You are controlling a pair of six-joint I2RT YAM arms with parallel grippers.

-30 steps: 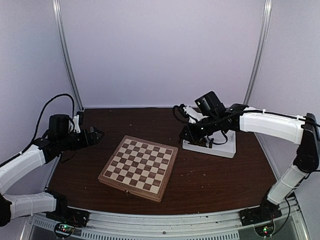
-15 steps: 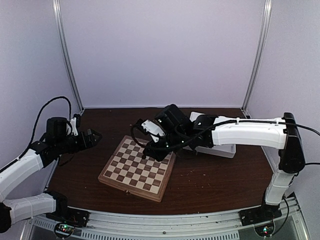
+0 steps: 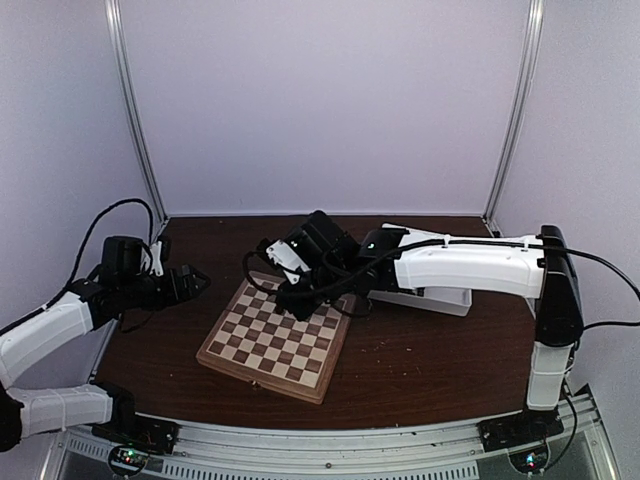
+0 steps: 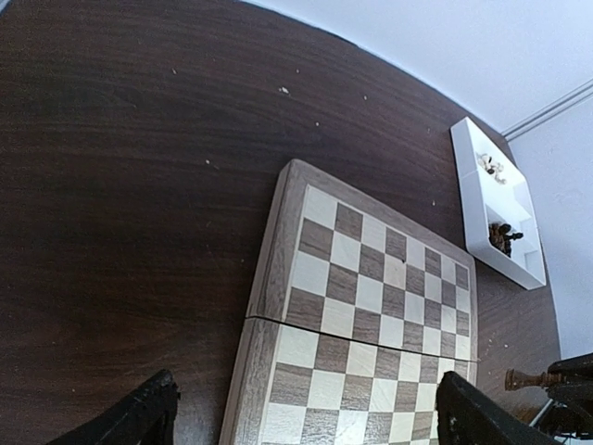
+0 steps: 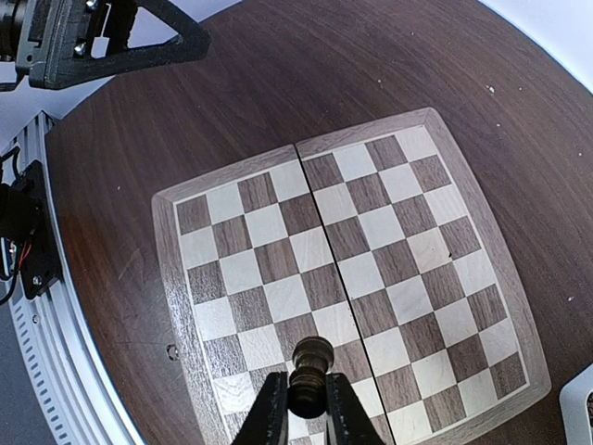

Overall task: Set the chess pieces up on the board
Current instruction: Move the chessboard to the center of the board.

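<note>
The right end effector (image 5: 308, 395) is pinching a dark brown chess piece (image 5: 312, 362) between its nearly closed fingers, gripping it below the rounded head. It is too small to tell which kind of piece it is. The right arm is reaching across the chessboard (image 3: 275, 335), which is lying at an angle in the middle of the dark tabletop (image 3: 420, 350) with no pieces showing on any of its squares. The held piece is hanging over the rows along the board's far edge, toward its left corner; its base is not touching any square. The other chess pieces are sitting in the white compartment tray (image 4: 468, 185) beyond the board's right side, a dark cluster (image 4: 503, 237) in one compartment and a few pale ones (image 4: 491, 165) in another. The left end effector (image 3: 190, 281) is hovering spread wide and empty, apart from the board's left edge. The step in hand looks like placing the first piece. The next move is calling for lowering the piece upright onto the centre of its square, then spreading the fingers and lifting clear without tipping it.
</note>
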